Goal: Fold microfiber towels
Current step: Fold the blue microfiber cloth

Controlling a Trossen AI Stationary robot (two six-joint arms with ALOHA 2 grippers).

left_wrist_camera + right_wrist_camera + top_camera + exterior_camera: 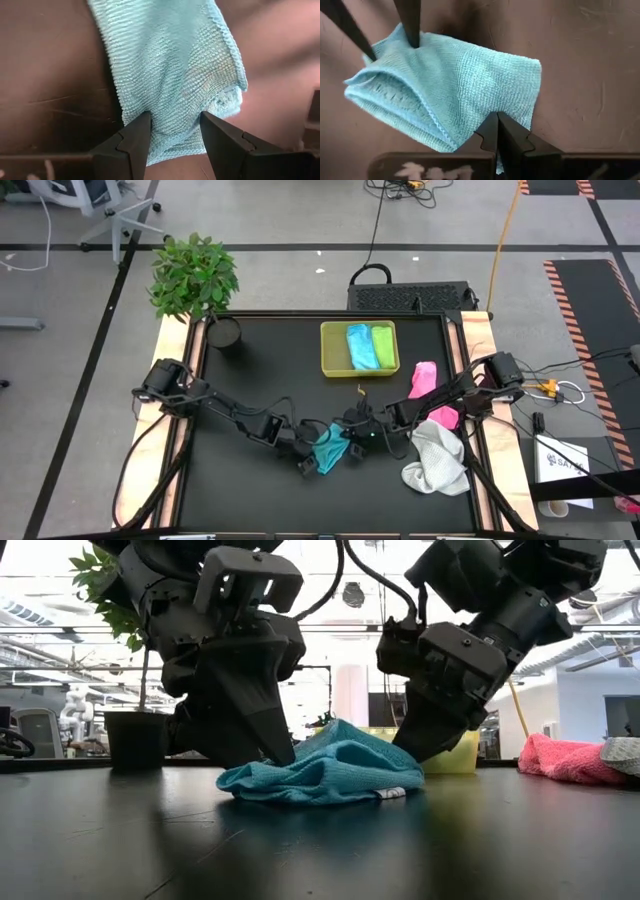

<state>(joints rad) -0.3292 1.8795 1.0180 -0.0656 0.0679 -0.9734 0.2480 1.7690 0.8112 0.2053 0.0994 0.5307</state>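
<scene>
The teal towel (330,450) lies bunched at the table's (250,500) front middle. Its edge is straddled by the half-open left gripper (172,132) and pinned by the shut right gripper (497,131). Being soft and limp, it is probably best gripped at a corner.

Robotics lab, hazard-striped floor tape (572,298), loose floor cables (378,220), office chair base (120,222)

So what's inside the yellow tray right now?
The yellow tray holds two folded towels side by side: the light blue towel toward the left arm's side, the lime green towel beside it. Whatever lies under them is covered. Some bare tray floor shows beside the blue one.
</scene>
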